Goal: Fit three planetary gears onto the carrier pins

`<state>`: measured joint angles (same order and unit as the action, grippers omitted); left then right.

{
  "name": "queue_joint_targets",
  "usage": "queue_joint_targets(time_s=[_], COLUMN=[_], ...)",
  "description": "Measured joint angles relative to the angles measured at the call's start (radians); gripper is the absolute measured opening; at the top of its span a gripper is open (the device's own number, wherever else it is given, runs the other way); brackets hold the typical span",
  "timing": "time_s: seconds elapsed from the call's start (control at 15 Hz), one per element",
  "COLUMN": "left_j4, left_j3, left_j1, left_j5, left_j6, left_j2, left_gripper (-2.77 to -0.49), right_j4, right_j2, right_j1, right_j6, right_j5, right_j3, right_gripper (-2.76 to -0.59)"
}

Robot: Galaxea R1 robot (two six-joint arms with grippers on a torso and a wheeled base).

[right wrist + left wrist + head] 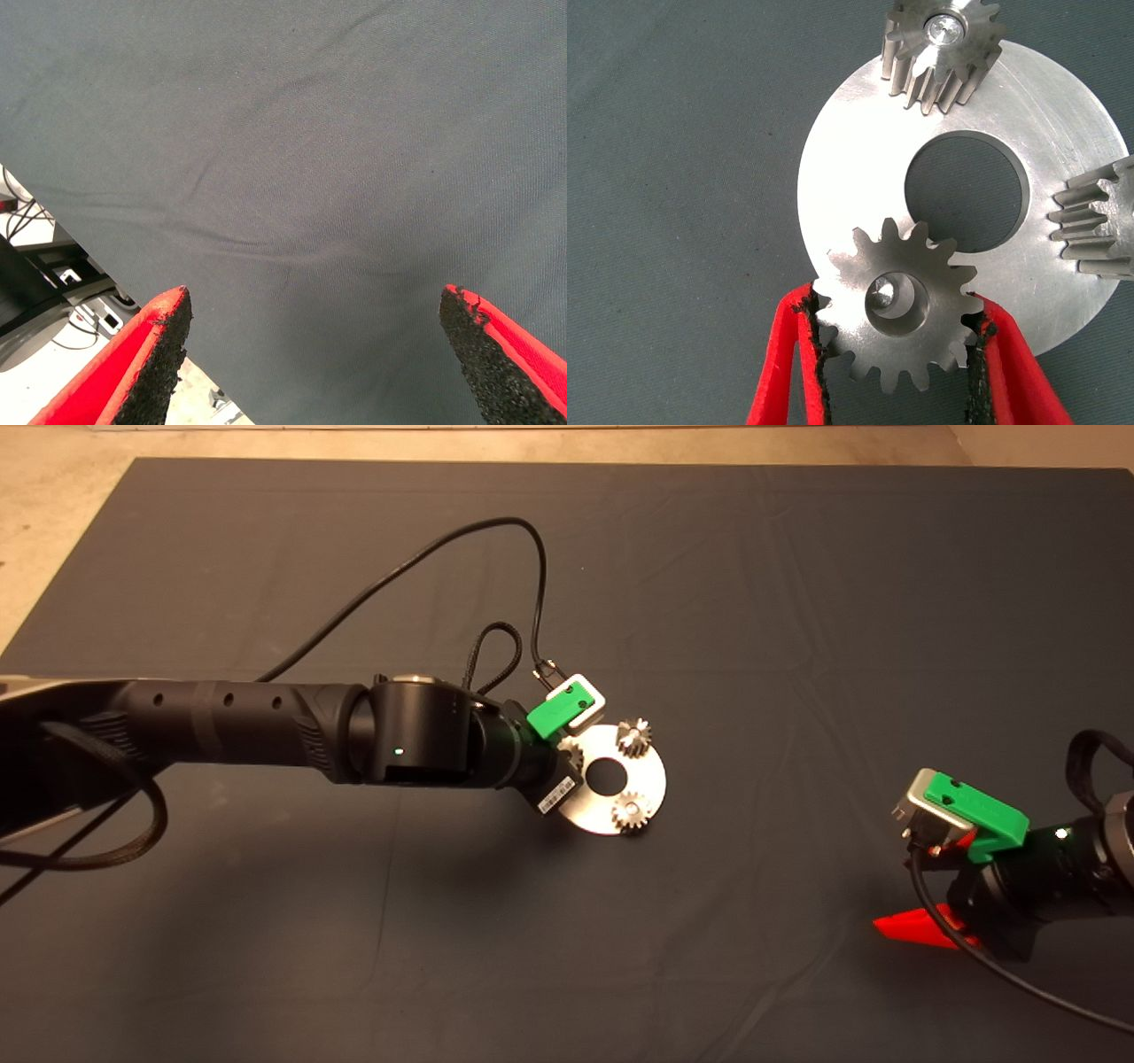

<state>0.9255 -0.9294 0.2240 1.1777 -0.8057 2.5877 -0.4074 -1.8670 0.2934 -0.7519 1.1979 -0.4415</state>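
Note:
The shiny silver disc [657,781] lies mid-mat, also in the left wrist view [1072,133]. Two planetary gears sit on carrier pins: one at the disc's far side [635,736] [943,49], one at its near side [633,812] [1099,221]. My left gripper [895,332] is shut on the third gear [895,305] [571,755], holding it over the disc's left edge with the third carrier pin [884,297] showing inside its centre hole. My right gripper [314,354] is open and empty at the mat's lower right [930,921].
A black cable [425,558] loops from the left wrist across the mat behind the disc. Beyond the mat's edge, the floor with cables and equipment [53,283] shows in the right wrist view.

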Motion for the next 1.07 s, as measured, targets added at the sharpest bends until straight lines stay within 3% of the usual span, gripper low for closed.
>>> queue_joint_targets(time_s=[1.07], left_j4=[0.002], left_j3=[-0.007], left_j1=[-0.002], left_j5=[-0.009], left_j6=[0.007], left_j2=[-0.003], left_gripper=[-2.66], right_j4=[0.0], right_j2=[0.0], right_j1=[0.0], right_j6=[0.0], right_j5=[0.001], right_j3=[0.0], right_gripper=[-1.29])
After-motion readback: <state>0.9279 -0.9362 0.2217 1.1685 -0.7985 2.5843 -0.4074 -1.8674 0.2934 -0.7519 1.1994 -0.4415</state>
